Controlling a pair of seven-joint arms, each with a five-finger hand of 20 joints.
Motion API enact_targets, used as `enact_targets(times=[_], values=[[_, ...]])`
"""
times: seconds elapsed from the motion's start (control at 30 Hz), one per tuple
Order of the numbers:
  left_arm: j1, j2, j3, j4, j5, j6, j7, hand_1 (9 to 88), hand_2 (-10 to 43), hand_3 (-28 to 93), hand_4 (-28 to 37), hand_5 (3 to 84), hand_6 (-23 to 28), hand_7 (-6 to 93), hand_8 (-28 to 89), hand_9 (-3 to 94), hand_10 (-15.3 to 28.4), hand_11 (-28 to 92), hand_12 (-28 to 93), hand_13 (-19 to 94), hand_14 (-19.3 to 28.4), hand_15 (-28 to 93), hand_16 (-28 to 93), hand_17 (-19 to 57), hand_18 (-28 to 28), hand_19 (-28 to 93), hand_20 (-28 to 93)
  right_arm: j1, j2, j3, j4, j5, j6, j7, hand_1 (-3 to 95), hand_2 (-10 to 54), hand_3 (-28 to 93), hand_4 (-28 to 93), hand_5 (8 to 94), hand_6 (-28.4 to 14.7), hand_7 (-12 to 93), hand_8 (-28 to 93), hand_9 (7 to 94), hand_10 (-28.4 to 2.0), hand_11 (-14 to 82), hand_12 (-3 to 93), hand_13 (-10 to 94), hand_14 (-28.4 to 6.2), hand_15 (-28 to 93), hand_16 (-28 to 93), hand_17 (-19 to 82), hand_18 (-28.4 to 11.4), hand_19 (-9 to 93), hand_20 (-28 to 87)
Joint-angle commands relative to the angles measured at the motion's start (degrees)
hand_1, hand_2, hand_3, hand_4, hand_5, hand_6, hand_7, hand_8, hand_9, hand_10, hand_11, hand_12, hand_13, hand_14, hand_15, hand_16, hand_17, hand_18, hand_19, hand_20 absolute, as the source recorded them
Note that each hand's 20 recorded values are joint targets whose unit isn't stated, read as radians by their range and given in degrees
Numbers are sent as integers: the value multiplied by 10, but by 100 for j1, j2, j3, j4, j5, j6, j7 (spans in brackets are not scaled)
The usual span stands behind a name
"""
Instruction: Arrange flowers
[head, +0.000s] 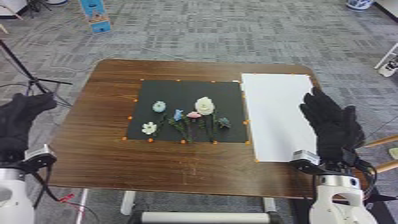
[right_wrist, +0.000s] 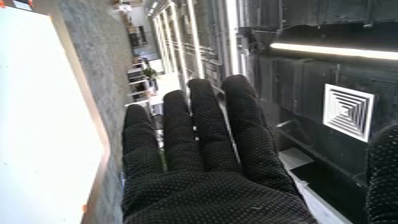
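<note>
In the head view, the left edge cut off the left hand (head: 19, 122); the bottom edge cropped the left arm (head: 12, 202) and right arm (head: 339, 207). The right hand (head: 333, 125) hid part of the white sheet (head: 274, 117). Mid-frame, the stems (head: 188, 132) blurred together. The right wrist view's edge cropped the thumb (right_wrist: 385, 170).

The head view faces forward-down over a brown wooden worktop (head: 178, 167); the right wrist view looks close along the black-gloved robot hand (head: 336, 127); both share a white rectangular sheet (head: 277, 115).

Grey patterned carpet (head: 226, 32), black tripod (head: 33, 75).
</note>
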Motion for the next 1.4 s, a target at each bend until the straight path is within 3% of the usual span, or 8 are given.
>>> enact_targets(times=[0.03,0.47,0.67,0.8,0.9,1.07,1.4], values=[[170,-151,-133,-120,5,-7,226,271,301,586,-283,584,39,161,-72,582,144,212,149,402,120,120,-27,125,43,25,185,-124,-60,-2,31,-39,-57,-101,-25,116,690,-209,427,-54,88,-94,416,-147,44,110,261,-98,68,100,146,-112,6,220],[122,-172,-131,-161,4,43,223,257,298,621,-283,588,39,162,-72,591,145,214,151,409,123,124,-31,126,42,28,179,-72,-70,6,24,7,-153,-99,-25,111,693,-207,423,-56,85,-94,422,-145,46,110,263,-96,77,86,145,-112,4,221],[47,-142,-43,-168,14,16,209,259,295,621,-283,589,40,161,-72,590,146,213,150,410,124,124,-31,125,42,28,178,-66,-61,16,33,0,-149,-101,-25,110,692,-207,422,-56,85,-94,427,-144,47,110,265,-97,80,82,146,-114,4,220],[128,-179,-107,-189,8,-90,256,260,295,623,-283,589,40,162,-72,591,147,213,151,409,123,124,-31,125,42,28,177,-87,-41,52,21,8,-120,-102,-25,107,691,-208,418,-54,84,-94,427,-144,46,109,265,-96,81,77,146,-114,4,219],[126,-184,-96,-210,21,-79,262,259,295,624,-283,589,40,162,-72,591,146,214,151,410,123,125,-31,124,42,29,177,-91,-53,70,17,16,-134,-100,-26,106,690,-208,415,-52,85,-94,427,-143,46,109,263,-95,81,75,145,-115,4,219],[88,-163,-45,-246,87,-114,194,258,294,631,-283,590,39,162,-72,592,147,214,151,411,123,125,-31,124,42,29,177,-52,-109,116,24,1,-340,-10,-26,105,690,-209,409,-50,85,-95,421,-142,45,108,260,-96,82,71,143,-114,3,216],[46,-142,-29,-251,93,-148,127,260,288,644,-283,588,39,163,-71,593,145,215,153,422,129,130,-29,129,47,31,181,-26,-103,165,51,136,-366,8,-26,103,688,-206,403,-52,82,-93,411,-139,43,107,256,-97,81,66,143,-106,2,209]])
